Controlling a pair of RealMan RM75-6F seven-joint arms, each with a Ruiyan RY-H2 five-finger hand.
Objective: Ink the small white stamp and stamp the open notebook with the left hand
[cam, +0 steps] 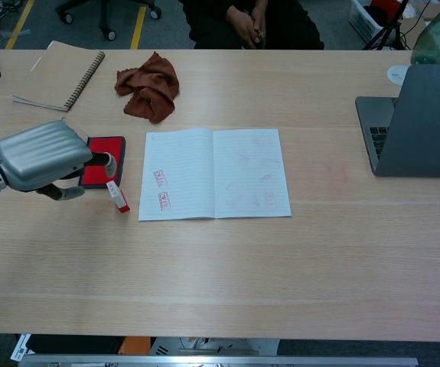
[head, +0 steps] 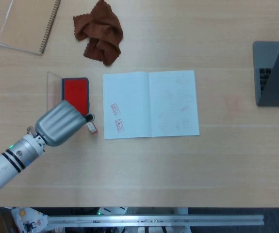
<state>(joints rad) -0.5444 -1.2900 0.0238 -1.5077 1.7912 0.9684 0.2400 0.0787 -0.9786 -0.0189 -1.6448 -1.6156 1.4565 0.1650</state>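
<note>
The small white stamp [cam: 118,196] lies on its side on the tabletop [cam: 227,275], between the red ink pad [cam: 111,150] and the open notebook [cam: 213,173], within easy reach of both. The left hand [cam: 42,156] hovers just beside it, fingers apart, holding nothing; judged positioned for a pickup. Inking not yet done.
</note>
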